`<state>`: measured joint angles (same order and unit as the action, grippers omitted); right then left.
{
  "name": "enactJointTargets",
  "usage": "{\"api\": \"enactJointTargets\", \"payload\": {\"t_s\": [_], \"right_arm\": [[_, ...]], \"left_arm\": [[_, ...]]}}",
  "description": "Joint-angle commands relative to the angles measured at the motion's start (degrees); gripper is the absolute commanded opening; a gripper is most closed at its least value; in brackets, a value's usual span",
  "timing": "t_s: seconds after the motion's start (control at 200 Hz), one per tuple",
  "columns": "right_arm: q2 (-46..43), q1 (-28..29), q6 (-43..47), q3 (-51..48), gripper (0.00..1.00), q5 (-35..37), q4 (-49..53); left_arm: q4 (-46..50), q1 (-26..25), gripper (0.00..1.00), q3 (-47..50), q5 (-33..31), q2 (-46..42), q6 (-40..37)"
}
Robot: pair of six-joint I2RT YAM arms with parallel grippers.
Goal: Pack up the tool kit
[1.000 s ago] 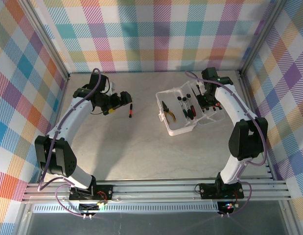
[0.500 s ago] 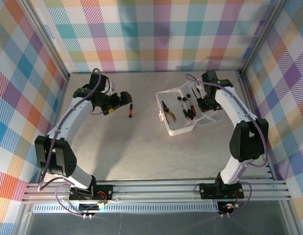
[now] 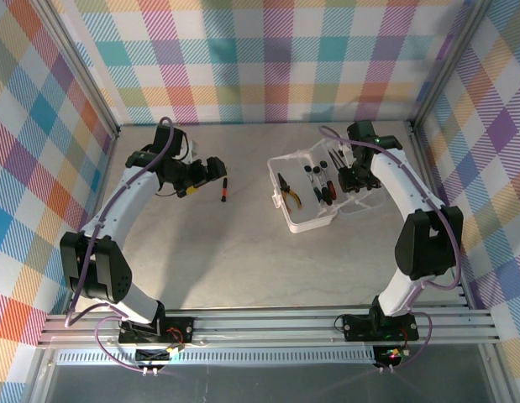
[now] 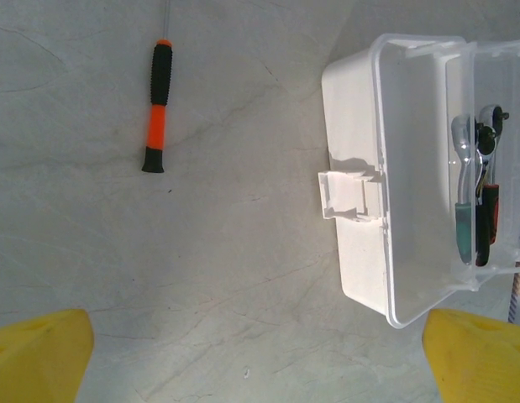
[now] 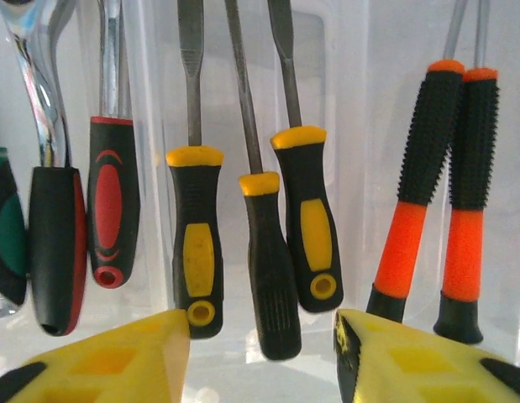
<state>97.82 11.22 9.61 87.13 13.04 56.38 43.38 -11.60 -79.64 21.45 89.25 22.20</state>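
Worktop [image 3: 243, 252]: broad bare stretch toward 6 o'clock, walls close at 12, 3 and 9.

Case [image 3: 303, 220]: lies open at 2 o'clock of worktop centre, long axis roughly 11–5, lid [image 3: 366, 201] swung out at 3.

Left end effector [image 3: 211, 170]: fingers spread wide, at 10 o'clock of centre.

Right end effector [image 3: 354, 178]: fingers apart, above the case's 3 o'clock edge.

Yellow-handled pliers [image 3: 289, 191]: inside the case.

Loose screwdriver [image 4: 157, 107]: on the worktop at 9 o'clock of the case, well apart from it, shaft toward 12 in the left wrist view.
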Motion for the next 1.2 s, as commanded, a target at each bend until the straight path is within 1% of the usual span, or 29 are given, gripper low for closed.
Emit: {"api": "enactJointTargets", "payload": {"t_s": [0.0,0.01,0.065,0.11,0.155,0.31,0.48,0.5,0.59,0.7,0.815,0.93,1.02,1.195], "right_arm": [[-4.1,0.2,-0.7,2.6,0.65,-2.2,2.1],[-4.4,0.2,-0.7,2.7,0.68,-2.4,2.2],[-5.8,0.2,-1.1,3.0,0.89,-3.9,2.4],[-7.0,0.2,-1.4,3.2,1.00,-5.4,2.5],[-8.1,0.3,-1.8,3.0,0.99,-7.3,2.5],[-11.8,0.3,-3.5,0.8,0.99,-12.9,1.4],[-13.0,0.3,-3.5,-2.1,0.99,-14.3,0.9],[-13.1,0.3,-5.3,-2.4,0.99,-14.5,0.9],[-13.3,0.3,-5.8,-3.1,0.99,-15.3,0.6],[-13.2,0.5,-6.4,-3.1,0.99,-16.4,0.7],[-13.3,1.3,-6.7,-2.9,0.99,-16.6,1.1],[-13.3,1.7,-6.9,-3.2,0.99,-16.5,1.3],[-13.3,2.0,-7.1,-3.3,0.99,-16.5,1.4],[-13.0,2.5,-7.3,-3.4,0.99,-16.6,1.5]], "left_arm": [[0.9,-0.3,1.00,-0.1,-2.7,1.9,-1.7],[1.0,-0.3,1.00,-0.1,-3.1,2.1,-1.8],[1.4,-0.3,1.00,0.1,-4.9,3.4,-2.3],[1.6,-0.4,1.00,0.3,-6.5,4.6,-2.6],[1.7,-0.8,1.00,0.4,-7.9,5.9,-3.0],[1.7,-2.7,0.96,-0.8,-11.6,11.5,-3.9],[2.2,-5.3,0.91,-4.6,-15.8,17.8,-4.8],[2.3,-5.5,0.90,-5.2,-16.2,18.7,-4.9],[2.9,-6.2,0.87,-8.5,-18.7,22.3,-5.2],[2.0,-7.6,0.84,-11.8,-25.8,25.3,-6.5],[3.9,-7.6,0.77,-17.1,-29.4,30.3,-6.9],[4.6,-7.6,0.71,-21.5,-30.2,34.6,-7.3],[4.6,-7.6,0.65,-24.1,-29.4,37.3,-7.4],[4.2,-7.6,0.58,-26.9,-27.6,41.1,-7.3]]}}
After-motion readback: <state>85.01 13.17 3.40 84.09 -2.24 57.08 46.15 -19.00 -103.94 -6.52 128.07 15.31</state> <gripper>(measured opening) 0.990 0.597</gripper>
